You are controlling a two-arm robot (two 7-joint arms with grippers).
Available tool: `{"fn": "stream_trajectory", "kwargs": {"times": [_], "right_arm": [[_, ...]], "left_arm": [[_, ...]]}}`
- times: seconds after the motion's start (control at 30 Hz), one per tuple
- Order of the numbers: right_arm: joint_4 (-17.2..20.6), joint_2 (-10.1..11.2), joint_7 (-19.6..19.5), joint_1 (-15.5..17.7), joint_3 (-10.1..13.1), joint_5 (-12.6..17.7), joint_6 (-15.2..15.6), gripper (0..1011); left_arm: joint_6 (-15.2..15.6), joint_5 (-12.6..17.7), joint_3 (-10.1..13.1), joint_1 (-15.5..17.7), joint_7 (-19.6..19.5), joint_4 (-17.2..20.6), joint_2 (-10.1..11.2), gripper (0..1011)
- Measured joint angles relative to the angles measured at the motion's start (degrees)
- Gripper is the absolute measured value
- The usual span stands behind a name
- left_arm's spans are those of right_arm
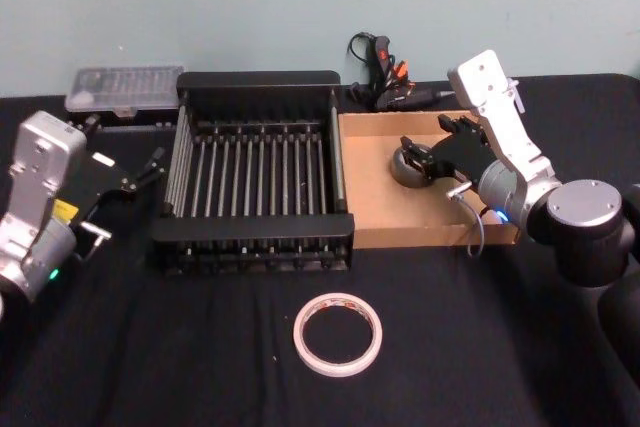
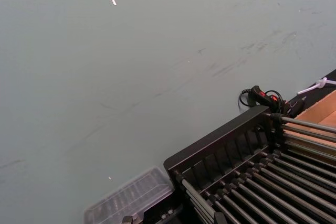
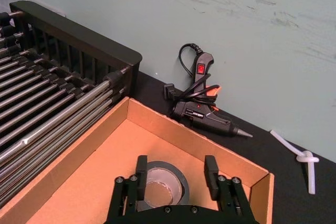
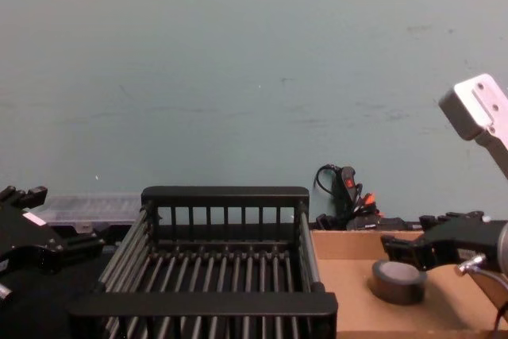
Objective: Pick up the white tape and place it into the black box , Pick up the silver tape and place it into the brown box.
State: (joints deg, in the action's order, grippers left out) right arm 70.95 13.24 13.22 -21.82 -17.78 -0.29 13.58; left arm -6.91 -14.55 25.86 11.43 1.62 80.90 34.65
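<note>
Right wrist view shows our right gripper (image 3: 175,167) with fingers (image 3: 211,165) spread on either side of the silver tape (image 3: 163,184), which lies flat in the brown box (image 3: 92,182); our left gripper (image 1: 150,165), fingers spread, sits left of the black box (image 1: 258,240); the white tape (image 1: 338,333) lies on the surface (image 1: 150,347) before it.

Pale blue-green wall (image 4: 238,61) with scuff marks, black cloth-covered table (image 1: 180,357) pushed against it

Right gripper (image 1: 428,160) reaches forward with jaws spread wide; left gripper (image 1: 150,166) rests parked at the left.
</note>
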Motion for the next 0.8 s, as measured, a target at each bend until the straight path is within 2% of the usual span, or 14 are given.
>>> {"fn": "stream_trajectory", "kwargs": {"times": [0.1,0.13,0.17,0.27,0.4,0.8], "right_arm": [[0.0,0.0,0.0,0.0,0.0,0.0,0.0,756],[0.0,0.0,0.0,0.0,0.0,0.0,0.0,756],[0.0,0.0,0.0,0.0,0.0,0.0,0.0,811],[0.0,0.0,0.0,0.0,0.0,0.1,0.0,865],[0.0,0.0,0.0,0.0,0.0,0.1,0.0,992],[0.0,0.0,0.0,0.0,0.0,0.1,0.0,1002]], "left_arm": [[0.0,0.0,0.0,0.0,0.0,0.0,0.0,1001],[0.0,0.0,0.0,0.0,0.0,0.0,0.0,1001],[0.0,0.0,0.0,0.0,0.0,0.0,0.0,1001],[0.0,0.0,0.0,0.0,0.0,0.0,0.0,1001],[0.0,0.0,0.0,0.0,0.0,0.0,0.0,1001],[0.0,0.0,0.0,0.0,0.0,0.0,0.0,1001]]}}
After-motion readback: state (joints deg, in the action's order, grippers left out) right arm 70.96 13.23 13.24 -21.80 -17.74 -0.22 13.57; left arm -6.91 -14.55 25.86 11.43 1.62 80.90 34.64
